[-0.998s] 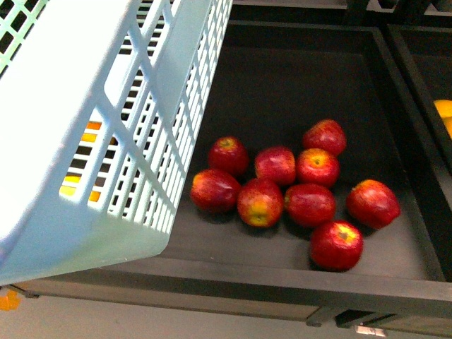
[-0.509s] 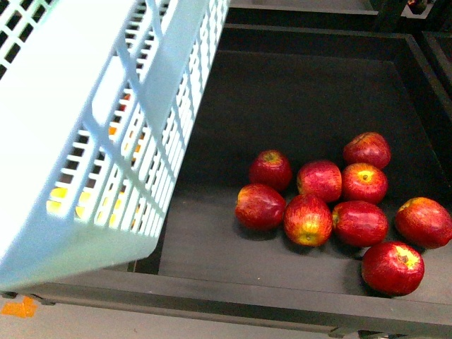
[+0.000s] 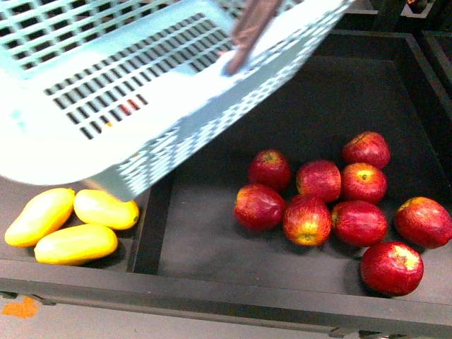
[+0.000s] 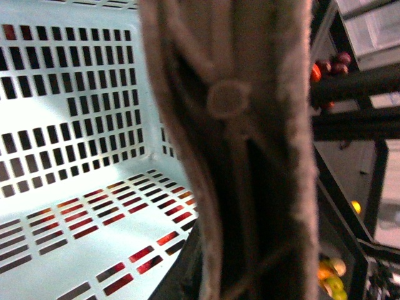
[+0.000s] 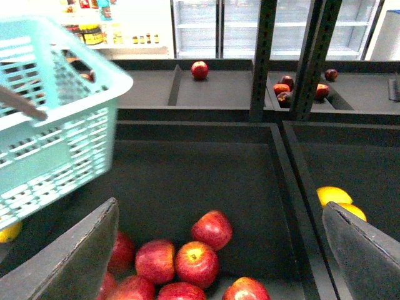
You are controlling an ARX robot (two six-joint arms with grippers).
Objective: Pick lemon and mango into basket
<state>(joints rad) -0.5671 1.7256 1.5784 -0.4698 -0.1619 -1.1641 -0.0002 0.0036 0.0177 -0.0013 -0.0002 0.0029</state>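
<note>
Front view: basket [image 3: 141,106] tilted aloft above mangoes [image 3: 106,209], red apples [image 3: 308,219] adjacent; right gripper [image 5: 219,206] spread wide, empty; left gripper holding the basket.

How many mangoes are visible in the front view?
3 mangoes, all in the left bin under the basket: far-left, middle, nearest the front. The basket may hide others.

Basket [image 3: 176,92] got swung round and tipped up, handle [image 3: 247,35] is now shown, three mangoes [image 3: 106,209] were uncovered underneath.
</note>
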